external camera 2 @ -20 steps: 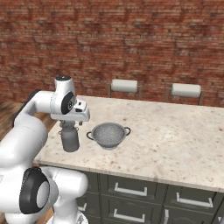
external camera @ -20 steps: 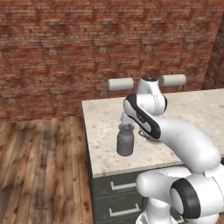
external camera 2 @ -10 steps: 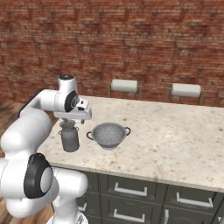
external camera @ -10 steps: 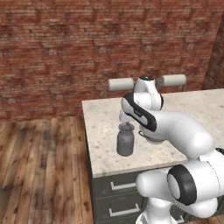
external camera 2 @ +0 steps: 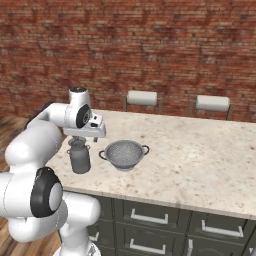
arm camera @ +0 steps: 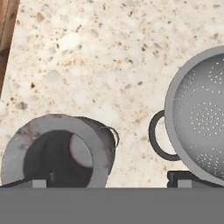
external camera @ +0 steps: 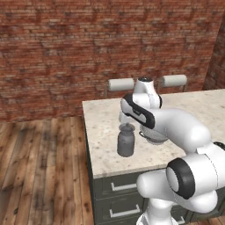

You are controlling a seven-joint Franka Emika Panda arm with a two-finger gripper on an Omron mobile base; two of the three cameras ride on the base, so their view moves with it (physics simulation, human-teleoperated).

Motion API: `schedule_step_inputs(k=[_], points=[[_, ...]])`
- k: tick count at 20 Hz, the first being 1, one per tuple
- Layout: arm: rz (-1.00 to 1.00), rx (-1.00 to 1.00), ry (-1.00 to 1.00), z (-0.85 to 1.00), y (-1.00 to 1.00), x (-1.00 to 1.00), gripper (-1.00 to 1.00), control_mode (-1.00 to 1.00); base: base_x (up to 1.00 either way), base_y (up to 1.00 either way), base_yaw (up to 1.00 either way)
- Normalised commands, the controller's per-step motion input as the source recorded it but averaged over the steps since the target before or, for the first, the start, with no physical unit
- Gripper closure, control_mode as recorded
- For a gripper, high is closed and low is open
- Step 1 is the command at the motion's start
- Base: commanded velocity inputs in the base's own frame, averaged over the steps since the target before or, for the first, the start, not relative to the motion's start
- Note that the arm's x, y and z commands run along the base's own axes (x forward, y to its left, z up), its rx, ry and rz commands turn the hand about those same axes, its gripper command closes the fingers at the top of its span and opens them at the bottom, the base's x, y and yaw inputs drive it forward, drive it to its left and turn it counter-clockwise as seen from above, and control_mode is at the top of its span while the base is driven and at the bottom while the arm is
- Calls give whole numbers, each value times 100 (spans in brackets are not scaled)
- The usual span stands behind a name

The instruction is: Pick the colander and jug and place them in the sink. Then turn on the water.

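Claw (arm camera: 109, 181) lowered closer over jug (arm camera: 57, 151), jaws wide

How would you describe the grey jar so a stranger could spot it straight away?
Find the speckled stone counter in front of the brick wall. Near its left end, below the robot's open claw, stands the jug. It is taller and narrower than the wide, hole-speckled colander beside it, with a neck and flared rim.

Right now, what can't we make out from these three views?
- Colander, left base view: mostly hidden behind the arm.
- Colander, hand view: right side cut off by the frame edge.
- Jug, right base view: mouth only slightly covered by the hand above it.
- Gripper, hand view: only the fingertips show.
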Motion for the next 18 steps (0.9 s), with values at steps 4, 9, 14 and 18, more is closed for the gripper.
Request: schedule_step_inputs(k=[4,9,14,18], points=[[0,0,1,-22,1,0,-100,-100,0,0,0],[0,0,0,-13,3,12,-100,-100,0,0,0],[0,0,0,-16,6,19,-100,-100,0,0,0],[0,0,0,-18,4,15,-100,-100,0,0,0]])
